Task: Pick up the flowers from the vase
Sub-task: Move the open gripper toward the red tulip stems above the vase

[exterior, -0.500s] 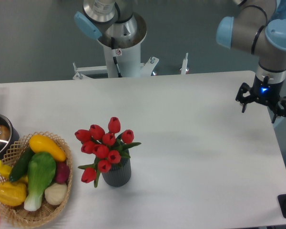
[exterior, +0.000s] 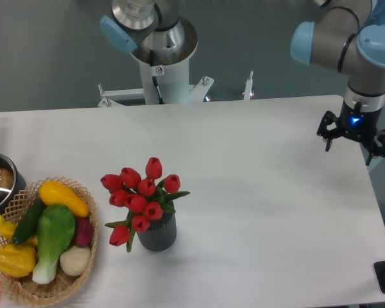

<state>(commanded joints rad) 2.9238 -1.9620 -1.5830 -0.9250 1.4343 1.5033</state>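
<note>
Camera view shows the end effector (exterior: 354, 138) at the far right edge of the bench (exterior: 256, 192), empty, its fingers spread apart and pointing down. Flowers (exterior: 141, 196) sit in the vase (exterior: 158, 232) near the front left of the bench, well apart from the end effector and just beside the basket (exterior: 83, 256) of vegetables. Step in hand, by judgement, is the approach: nothing is grasped yet. To do it well, the arm needs to cross to a point above the bunch, descend with fingers wide, and close low on the gathered stems near the rim rather than on the buds, which spread wider than the vase. A straight vertical lift would likely keep the vase from tipping or dragging. A small label shows on the robot base (exterior: 159, 69); its writing is too small to read. No other brand or text is legible.
</note>
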